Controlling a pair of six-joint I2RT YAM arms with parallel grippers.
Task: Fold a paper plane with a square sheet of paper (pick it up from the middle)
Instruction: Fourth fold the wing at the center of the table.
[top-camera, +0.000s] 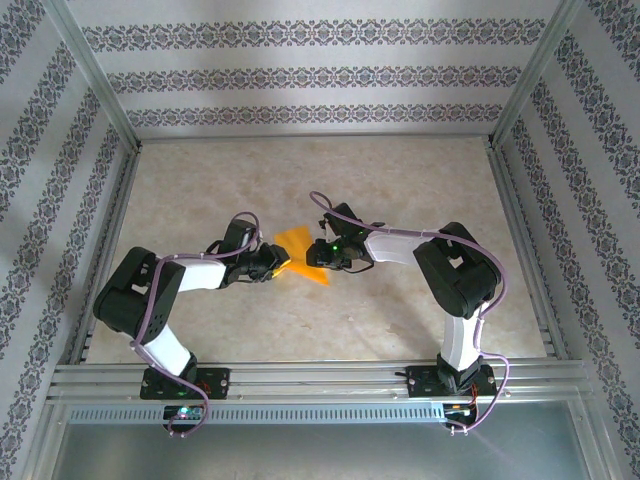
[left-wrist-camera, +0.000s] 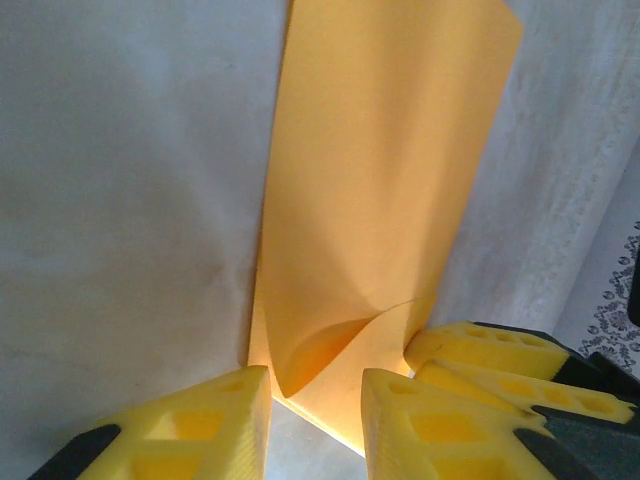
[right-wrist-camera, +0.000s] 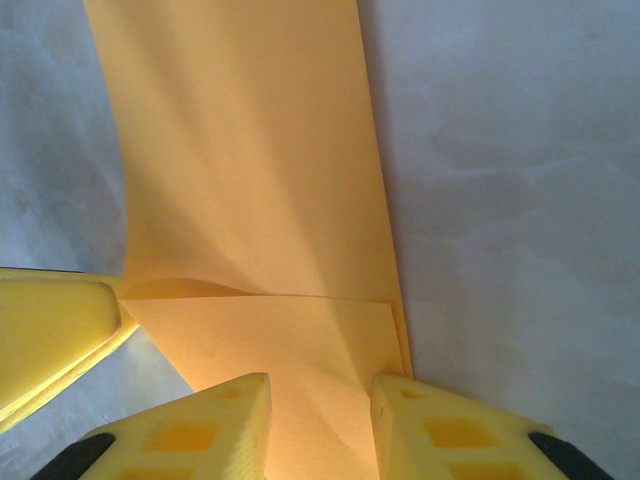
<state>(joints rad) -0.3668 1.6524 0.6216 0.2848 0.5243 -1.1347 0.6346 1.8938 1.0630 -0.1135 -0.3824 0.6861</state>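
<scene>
The table (top-camera: 400, 190) carries the orange sheet (top-camera: 295, 242) at its middle, between the two grippers. The sheet looks thin, light and floppy, and likely to crease at a touch, so I would take it by a folded edge, not a loose corner. The left gripper (left-wrist-camera: 310, 385) stands parted around a curled corner, not clenched. The right gripper (right-wrist-camera: 320, 385) likewise straddles a creased flap. The wrist views reveal that curl and crease; from above the sheet reads as a flat patch.
</scene>
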